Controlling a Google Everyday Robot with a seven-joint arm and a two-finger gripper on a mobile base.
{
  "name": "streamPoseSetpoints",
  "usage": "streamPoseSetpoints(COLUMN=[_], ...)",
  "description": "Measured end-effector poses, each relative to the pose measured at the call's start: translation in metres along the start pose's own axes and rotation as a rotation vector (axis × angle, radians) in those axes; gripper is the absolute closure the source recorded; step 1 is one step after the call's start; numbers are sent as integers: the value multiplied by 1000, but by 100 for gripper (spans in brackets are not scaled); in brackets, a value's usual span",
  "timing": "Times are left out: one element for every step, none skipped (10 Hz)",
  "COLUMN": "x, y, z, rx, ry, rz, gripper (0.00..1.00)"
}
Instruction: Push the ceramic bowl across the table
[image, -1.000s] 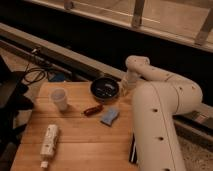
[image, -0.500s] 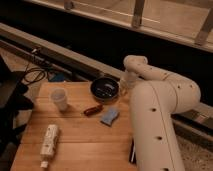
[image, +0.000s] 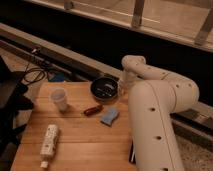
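The glossy black ceramic bowl (image: 104, 90) sits near the far edge of the light-brown wooden table (image: 80, 147), right of centre. My white arm rises at the right, bends over and comes down at the bowl's right rim. My gripper (image: 121, 89) is low beside that rim, close to it or touching it; I cannot tell which.
A small translucent white cup (image: 59, 98) stands left of the bowl. A reddish-brown object (image: 93, 110) and a blue sponge (image: 110, 117) lie just in front of the bowl. A white bottle (image: 48, 142) lies at the front left. Dark cables (image: 32, 75) lie beyond the far left corner.
My arm's upper end has shifted slightly left toward the bowl. The bowl has not moved. The other objects have not moved.
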Motion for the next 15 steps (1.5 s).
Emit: streamPoseSetpoints(x=[-1, -2, -3, -4, -4, -4, -5, -4, -3, 0, 1, 4, 6, 7, 8], y=[7, 11, 14, 20, 26, 32, 40, 45, 51, 57, 60, 64, 67, 70, 70], z=[3, 4, 6, 7, 9, 10, 12, 13, 15, 17, 18, 20, 21, 22, 22], rx=[-11, -20, -31, -41, -49, -55, -66, -70, -74, -78, -81, -84, -87, -91, -94], ry=[-1, -3, -4, -6, -6, -5, -5, 0, 6, 16, 22, 29, 36, 42, 43], rz=[-4, -7, -11, -19, -28, -38, -56, -71, -88, -109, -122, -136, -147, -156, -158], gripper=[82, 82, 82, 82, 82, 82, 82, 82, 82, 82, 82, 82, 82, 82, 82])
